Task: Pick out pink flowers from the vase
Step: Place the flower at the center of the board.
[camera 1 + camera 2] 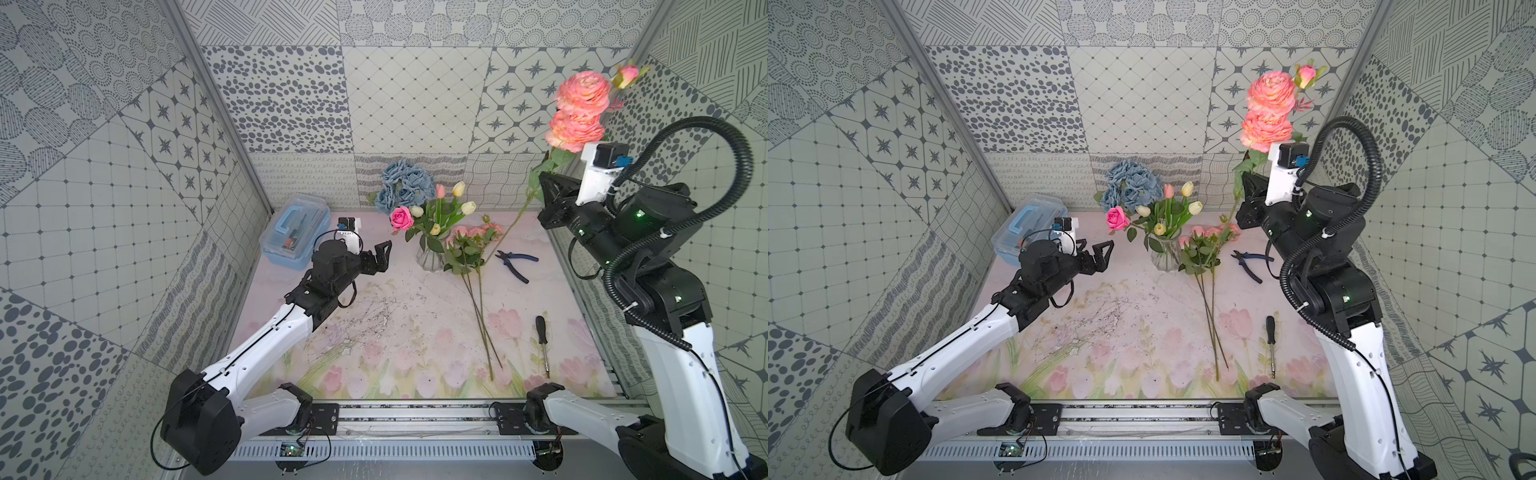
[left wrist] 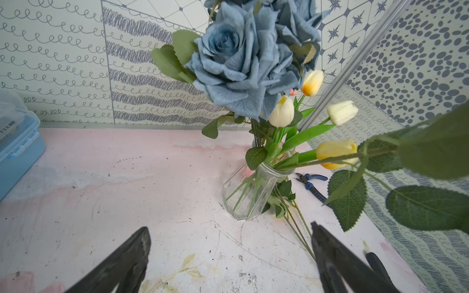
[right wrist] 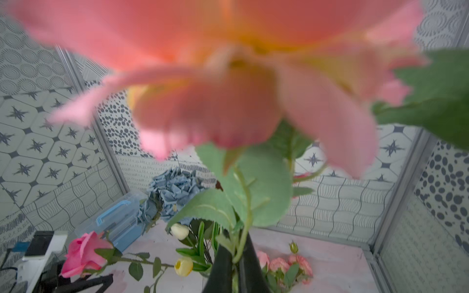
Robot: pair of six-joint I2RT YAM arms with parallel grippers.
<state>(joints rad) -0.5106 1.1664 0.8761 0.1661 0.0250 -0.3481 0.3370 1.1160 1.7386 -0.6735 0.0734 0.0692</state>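
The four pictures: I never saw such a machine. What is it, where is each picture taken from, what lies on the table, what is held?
These are two robot arms at a table. Two pictures look down from above; two come from cameras on the wrists. The right fingers are shut on a stem of salmon-pink flowers, held high. The left fingers are open and empty, facing the vase, which holds a pink rose, blue flowers and tulips. On the table lie more pink flowers, pliers, a screwdriver and a plastic box.

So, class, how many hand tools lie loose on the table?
2: blue-handled pliers right of the vase, and a black screwdriver nearer the front. The box may hide more.
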